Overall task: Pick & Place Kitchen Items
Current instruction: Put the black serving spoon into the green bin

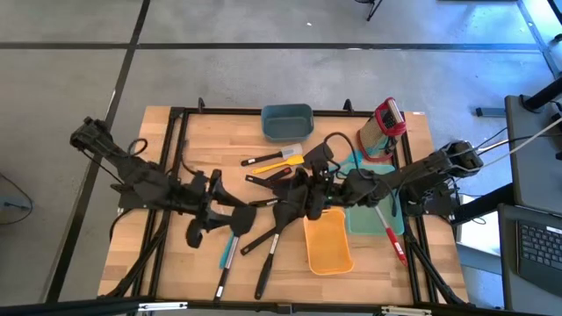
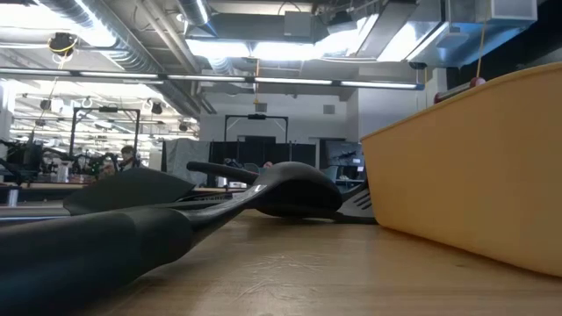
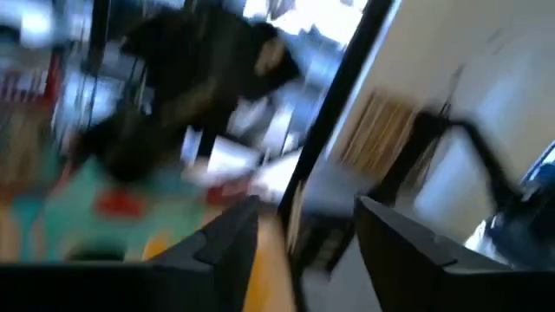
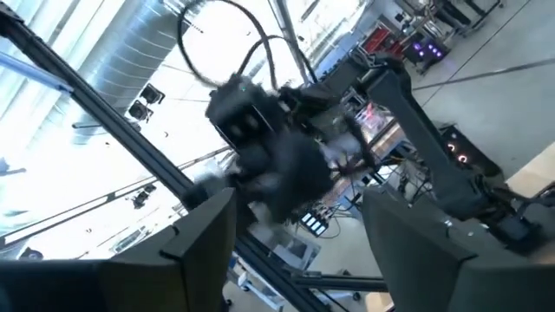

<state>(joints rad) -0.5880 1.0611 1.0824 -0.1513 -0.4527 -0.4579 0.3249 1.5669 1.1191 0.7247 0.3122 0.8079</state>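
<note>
Both arms are reaching in toward the middle of the table (image 1: 167,254), where the kitchen items (image 1: 263,197) are lying in a loose pile: black turners and ladles crossing one another, a teal-handled spatula (image 1: 230,247) pointing toward the front edge, and a yellow-headed spatula (image 1: 283,160) lying toward the back. An orange bin (image 1: 328,242) is sitting just beside the pile at the front, a teal tray (image 1: 364,215) is lying next to it on the right, and a teal bin (image 1: 287,122) is standing at the back edge. Judgement: the bins are placed close to the pile so that each utensil needs only a short carry.

The left gripper (image 3: 303,238) is hanging over the left part of the pile. In its wrist view the two fingers (image 3: 221,251) are standing well apart with nothing between them, so it is released and carrying nothing.

The right gripper (image 4: 299,234) is held high above the pile, tilted upward so its camera is looking at the ceiling. Its fingers (image 4: 204,238) are likewise spread wide, empty.

Low view: black utensil handles are lying flat on the wood beside the orange bin wall
</note>
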